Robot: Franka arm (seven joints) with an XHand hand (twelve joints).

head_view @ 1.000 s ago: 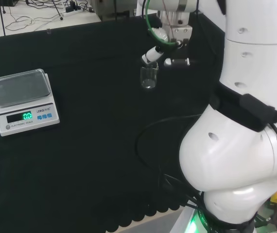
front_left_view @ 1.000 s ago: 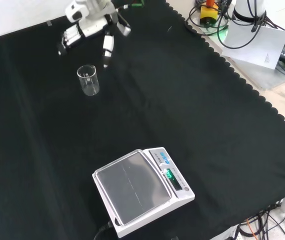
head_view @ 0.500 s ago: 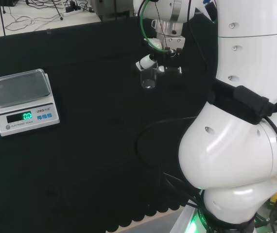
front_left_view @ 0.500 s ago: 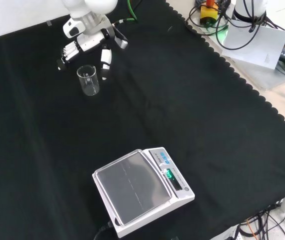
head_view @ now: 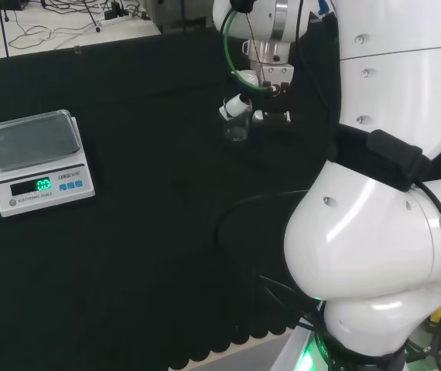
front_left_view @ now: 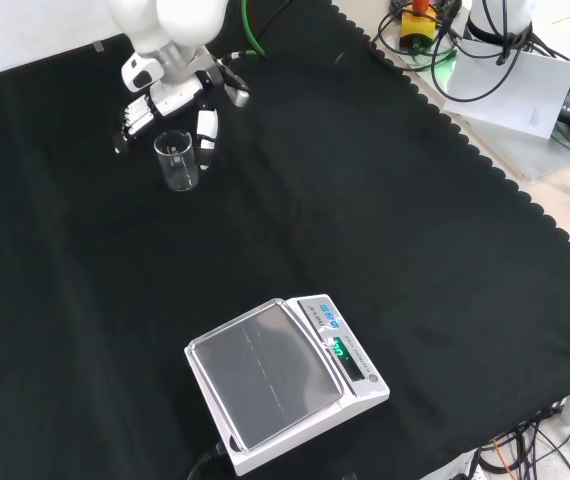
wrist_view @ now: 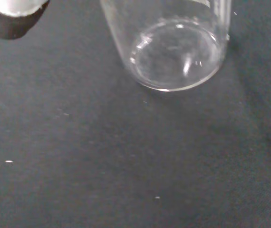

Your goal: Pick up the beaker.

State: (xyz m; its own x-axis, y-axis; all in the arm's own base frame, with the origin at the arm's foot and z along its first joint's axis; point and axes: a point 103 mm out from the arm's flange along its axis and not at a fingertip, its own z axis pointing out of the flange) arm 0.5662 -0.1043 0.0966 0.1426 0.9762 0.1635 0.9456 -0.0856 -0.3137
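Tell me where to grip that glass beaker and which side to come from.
Grip the beaker round its straight side wall, about mid-height, coming down from above with the fingers either side of it. It stands upright and open-topped on the cloth, so opposing fingers should seat well.
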